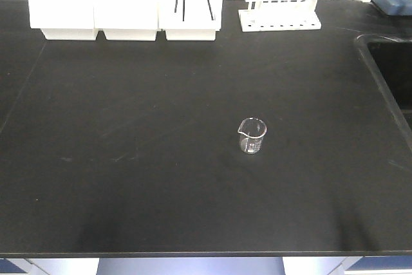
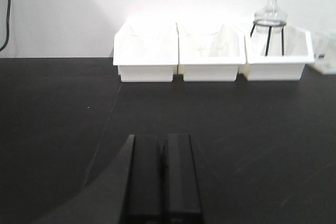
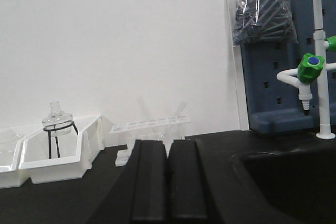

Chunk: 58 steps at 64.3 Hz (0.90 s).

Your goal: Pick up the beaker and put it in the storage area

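Left gripper (image 2: 161,141), right gripper (image 3: 168,144): sit closed, hold nothing; must yet grasp beaker (image 1: 252,136), carry it to storage area.

The beaker (image 1: 252,136) is seen as clear glass against a matte black benchtop (image 1: 129,159). The bins (image 1: 96,17) and rack (image 1: 280,20) are rendered white, the flask (image 2: 271,13) clear, its tripod (image 2: 268,40) black. The left gripper (image 2: 163,145) and right gripper (image 3: 168,150) are shown black, a tap knob (image 3: 310,67) green

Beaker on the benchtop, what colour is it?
Clear, colourless glass; the beaker shows best in the exterior front-facing view.
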{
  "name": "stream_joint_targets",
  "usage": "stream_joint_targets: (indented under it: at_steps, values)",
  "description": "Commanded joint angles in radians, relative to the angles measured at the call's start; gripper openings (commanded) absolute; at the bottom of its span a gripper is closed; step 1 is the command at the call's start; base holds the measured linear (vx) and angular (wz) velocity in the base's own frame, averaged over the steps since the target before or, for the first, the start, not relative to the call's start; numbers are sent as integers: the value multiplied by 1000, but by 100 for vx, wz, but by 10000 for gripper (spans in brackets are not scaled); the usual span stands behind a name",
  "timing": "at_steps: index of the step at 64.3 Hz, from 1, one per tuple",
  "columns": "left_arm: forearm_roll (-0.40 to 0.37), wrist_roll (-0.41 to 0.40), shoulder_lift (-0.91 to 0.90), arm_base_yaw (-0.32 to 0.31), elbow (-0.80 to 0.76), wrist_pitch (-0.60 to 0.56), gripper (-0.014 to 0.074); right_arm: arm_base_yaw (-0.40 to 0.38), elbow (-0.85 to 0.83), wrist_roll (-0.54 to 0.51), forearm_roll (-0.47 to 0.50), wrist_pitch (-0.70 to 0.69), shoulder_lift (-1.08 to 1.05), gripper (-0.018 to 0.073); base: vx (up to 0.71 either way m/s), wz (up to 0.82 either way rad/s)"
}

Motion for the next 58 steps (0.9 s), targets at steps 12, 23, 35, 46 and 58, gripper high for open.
stream_joint_targets:
  at_steps: [12,23,35,46,58]
  values:
    - [-51,-19,-6,0,-20,-98,-6,-2,-208,-9,-36,44,213,-1,0,0]
    - [-51,-19,-6,0,-20,-98,-6,-1,-225,-14,-38,-27,475,-1,0,0]
    - [-51,-19,-6,0,-20,-98,-6,-1,-225,-26,-250,-290,784,-1,0,0]
    - [-51,-18,-6,0,-20,-98,-6,-1,-225,109,-508,-639,1054,1,0,0]
    - [-51,-18,-6,0,-20,-98,-6,-1,-225,192,-672,-814,1295,64,0,0]
